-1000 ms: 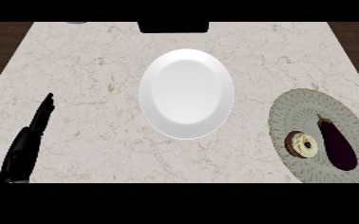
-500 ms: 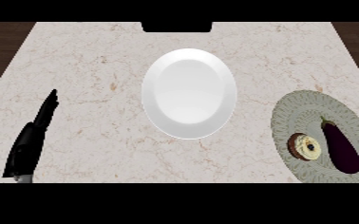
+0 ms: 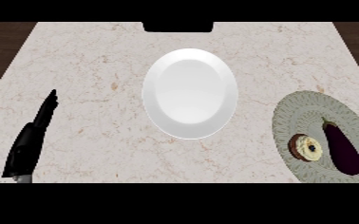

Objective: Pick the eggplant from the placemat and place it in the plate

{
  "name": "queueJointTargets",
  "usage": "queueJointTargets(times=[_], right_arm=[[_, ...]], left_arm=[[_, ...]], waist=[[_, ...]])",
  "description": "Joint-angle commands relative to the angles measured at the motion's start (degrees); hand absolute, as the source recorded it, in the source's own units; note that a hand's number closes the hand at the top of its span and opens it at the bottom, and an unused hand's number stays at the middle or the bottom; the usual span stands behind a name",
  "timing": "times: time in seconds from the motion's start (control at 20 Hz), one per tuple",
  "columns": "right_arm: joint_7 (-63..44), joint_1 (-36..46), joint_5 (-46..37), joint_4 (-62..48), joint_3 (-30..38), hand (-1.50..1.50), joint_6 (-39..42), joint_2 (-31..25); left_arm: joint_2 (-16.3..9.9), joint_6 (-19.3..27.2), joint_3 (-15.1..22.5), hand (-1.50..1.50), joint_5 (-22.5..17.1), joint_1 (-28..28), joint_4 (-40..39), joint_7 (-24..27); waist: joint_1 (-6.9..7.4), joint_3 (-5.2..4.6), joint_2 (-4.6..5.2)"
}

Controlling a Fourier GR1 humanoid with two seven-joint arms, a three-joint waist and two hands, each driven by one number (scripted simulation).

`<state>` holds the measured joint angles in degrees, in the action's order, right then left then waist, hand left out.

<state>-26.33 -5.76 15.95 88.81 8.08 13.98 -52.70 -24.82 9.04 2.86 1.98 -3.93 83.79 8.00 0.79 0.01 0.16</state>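
- One hand is in view: the left hand (image 3: pixel 32 140) at the 8 o'clock edge of the worktop (image 3: pixel 98 76), fingers straight, holding nothing, at rest.
- Right hand: not visible; its state cannot be told.
- Eggplant (image 3: pixel 341 145): lies on the placemat (image 3: pixel 294 116) at 4 o'clock, just beside a small round item (image 3: pixel 306 147).
- Long axis: runs roughly 12 to 6 o'clock, stem end toward 12.
- Plate (image 3: pixel 189 92): at centre, between the left hand and the eggplant.
- Judgement: the eggplant lies well apart from the left hand, on the robot's right side, so the right arm is the nearer one.
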Motion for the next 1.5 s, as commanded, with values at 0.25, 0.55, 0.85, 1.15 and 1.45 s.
queueJointTargets(times=[0.25, 0.55, 0.85, 1.15, 1.45], right_arm=[[3.4, 6.8, -9.1, -10.3, -4.5, -1.5, 9.4, 2.8], [11.0, 8.0, -15.8, -18.3, -5.7, -1.5, 12.2, 7.3], [13.9, 11.0, -20.2, -23.8, -4.9, -1.5, 14.3, 10.8], [9.0, 11.5, -22.9, -20.8, -2.3, -1.5, 15.8, 13.3], [13.7, 11.7, -27.3, -24.8, -1.5, -1.5, 15.4, 16.9]], left_arm=[[-0.4, -4.0, -3.9, 0.0, -0.8, -2.3, 0.1, 1.7], [2.3, -2.7, -4.4, 0.0, 2.4, -0.1, -2.1, 2.1], [1.9, -7.3, -6.4, 0.0, 1.9, -2.5, -0.6, 3.1], [5.4, -5.5, -6.7, 0.0, 5.8, -4.4, 3.9, 0.5], [7.3, -7.0, -6.7, 0.0, 7.6, -4.3, 6.0, -1.7]], waist=[[-0.36, -0.01, -0.11], [-0.61, -0.01, -0.12], [-0.55, 0.0, -0.14], [-0.68, -0.02, -0.21], [-0.62, -0.01, -0.2]])
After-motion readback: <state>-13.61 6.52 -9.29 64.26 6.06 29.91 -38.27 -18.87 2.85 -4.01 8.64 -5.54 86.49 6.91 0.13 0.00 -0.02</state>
